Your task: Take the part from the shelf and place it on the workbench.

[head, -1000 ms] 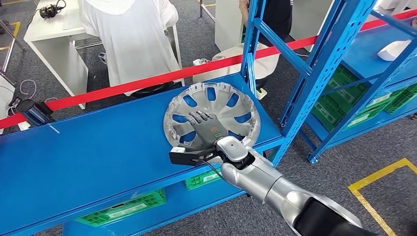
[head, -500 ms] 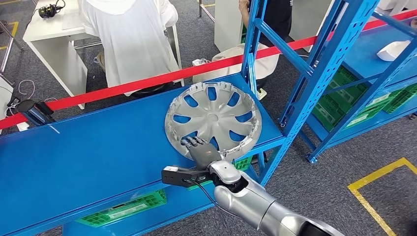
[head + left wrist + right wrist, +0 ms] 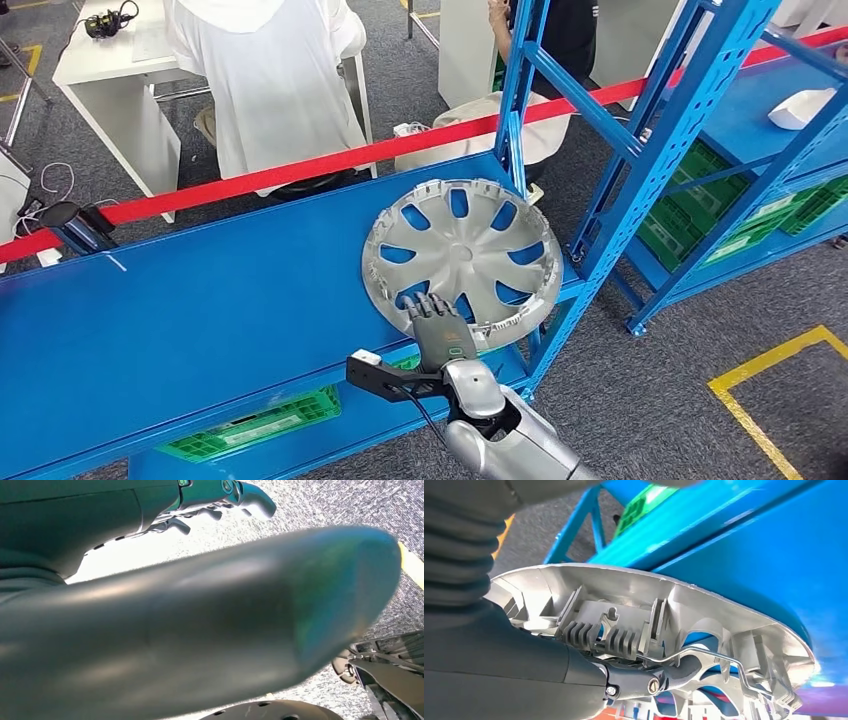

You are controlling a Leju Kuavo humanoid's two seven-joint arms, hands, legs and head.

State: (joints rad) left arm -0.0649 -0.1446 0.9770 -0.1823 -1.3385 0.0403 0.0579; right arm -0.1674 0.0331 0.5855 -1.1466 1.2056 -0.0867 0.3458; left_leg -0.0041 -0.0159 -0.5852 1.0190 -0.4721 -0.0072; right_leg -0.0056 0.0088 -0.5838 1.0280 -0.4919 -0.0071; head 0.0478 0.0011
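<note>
Fingers of the right robot hand (image 3: 440, 335) lie over the near rim of the silver hubcap (image 3: 462, 262), and from the wrist the thumb (image 3: 674, 672) shows clear of the ribbed underside (image 3: 624, 625), so the hand does not yet grip the part at its edge. The hubcap sits tilted at the front corner of the blue shelf (image 3: 200, 310), its near rim jutting past the shelf lip just above the hand. Below the shelf, left of the hand, a green crate (image 3: 250, 425) holds white labelled packs; I cannot make out more of its contents. Beyond the blue upright (image 3: 640, 150), well to the hand's right, more green crates (image 3: 700, 200) fill the next rack's lower level. A red bar (image 3: 300, 165) runs behind the shelf, and past it a person in white (image 3: 270, 80) sits by a white desk (image 3: 110, 70). The left robot hand (image 3: 220, 500) hangs over grey floor, fingers loosely curled around nothing.
</note>
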